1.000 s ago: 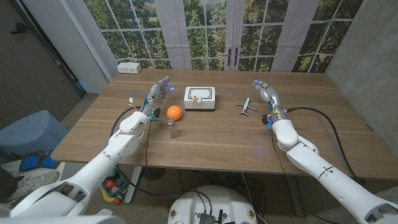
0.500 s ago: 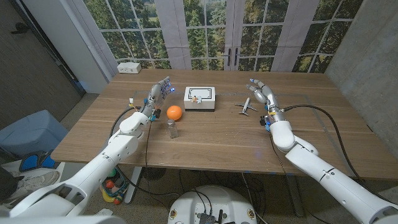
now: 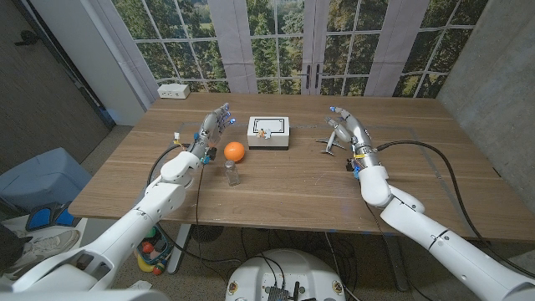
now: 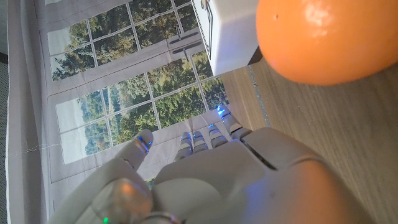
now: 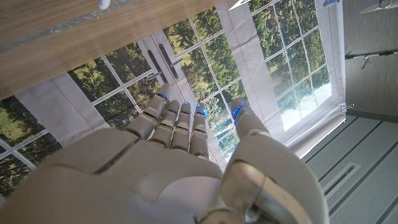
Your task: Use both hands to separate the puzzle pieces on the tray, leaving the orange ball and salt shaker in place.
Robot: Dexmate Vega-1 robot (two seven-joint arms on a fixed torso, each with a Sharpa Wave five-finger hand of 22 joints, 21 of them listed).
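Both hands empty, fingers spread. Left hand (image 3: 214, 124) left of orange ball (image 3: 235, 151); right hand (image 3: 343, 123) over toy plane (image 3: 331, 144). Tray (image 3: 268, 132) between them.

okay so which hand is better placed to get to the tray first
Left. The left hand hovers open just beside the white tray, next to the orange ball. The right hand is farther off, over the toy airplane.

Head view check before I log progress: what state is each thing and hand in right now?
Tray: on the table, puzzle pieces on it, untouched.
Orange ball: resting on the table, in place.
Salt shaker: upright, in front of the ball.
Toy airplane: on the table by the right hand.
Left hand: open, holding nothing.
Right hand: open, holding nothing.
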